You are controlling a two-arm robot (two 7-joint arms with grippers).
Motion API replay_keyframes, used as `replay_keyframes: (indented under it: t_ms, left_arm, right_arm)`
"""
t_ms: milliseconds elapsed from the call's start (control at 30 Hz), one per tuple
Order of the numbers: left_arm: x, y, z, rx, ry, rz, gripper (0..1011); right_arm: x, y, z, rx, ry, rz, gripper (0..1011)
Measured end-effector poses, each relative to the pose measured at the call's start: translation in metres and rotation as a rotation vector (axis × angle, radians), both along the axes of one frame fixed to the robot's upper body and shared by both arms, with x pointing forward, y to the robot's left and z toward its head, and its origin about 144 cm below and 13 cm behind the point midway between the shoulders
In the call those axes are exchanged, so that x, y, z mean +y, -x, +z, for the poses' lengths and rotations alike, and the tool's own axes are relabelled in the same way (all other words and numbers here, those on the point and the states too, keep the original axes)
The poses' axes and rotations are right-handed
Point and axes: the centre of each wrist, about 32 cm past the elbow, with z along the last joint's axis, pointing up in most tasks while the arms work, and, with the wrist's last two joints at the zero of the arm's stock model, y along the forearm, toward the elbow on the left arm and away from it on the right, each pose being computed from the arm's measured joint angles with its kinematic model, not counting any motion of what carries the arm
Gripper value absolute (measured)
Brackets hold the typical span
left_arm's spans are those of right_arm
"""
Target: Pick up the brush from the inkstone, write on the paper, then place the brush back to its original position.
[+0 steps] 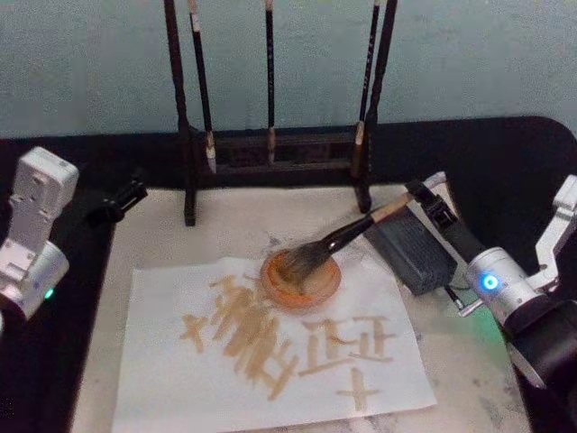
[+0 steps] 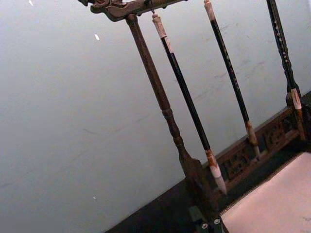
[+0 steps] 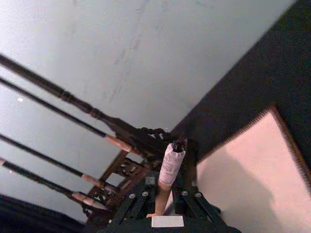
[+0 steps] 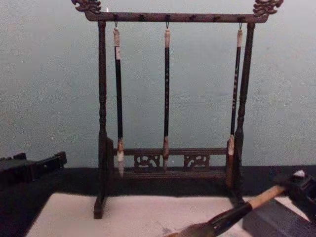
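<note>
The right tool [image 1: 422, 200] is clenching the brush [image 1: 347, 236] by its handle end, bristles lying in the dish [image 1: 332, 281] on the paper [image 1: 162, 397]. The next move is probably lifting it from the dish. The left tool [image 1: 115, 203] is idling at 9 o'clock.

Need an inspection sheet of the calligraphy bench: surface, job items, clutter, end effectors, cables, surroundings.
Surface: pale mat on a black table.
Job's things: paper flat on the mat, marked with tan strokes; brush tilted, bristles in an orange dish; inkstone right of the dish.
Clutter: wooden rack with three slim brushes hanging.
End effectors: right end effector shut on the brush's handle end; left end effector parked at the left.
Cables: nothing seen.
Surroundings: plain pale wall.
</note>
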Motion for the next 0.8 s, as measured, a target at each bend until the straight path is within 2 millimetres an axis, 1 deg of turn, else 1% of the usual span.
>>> replay_keyframes:
  t_ms: [333,800]
  left_arm:
    - [0.000,0.000,0.000,0.000,0.000,0.000,1002]
    - [0.000,0.000,0.000,0.000,0.000,0.000,1002]
  right_arm:
    - [0.003,0.005,0.021,-0.092,0.112,0.071,203]
    - [0.010,0.014,0.044,-0.171,0.207,0.130,198]
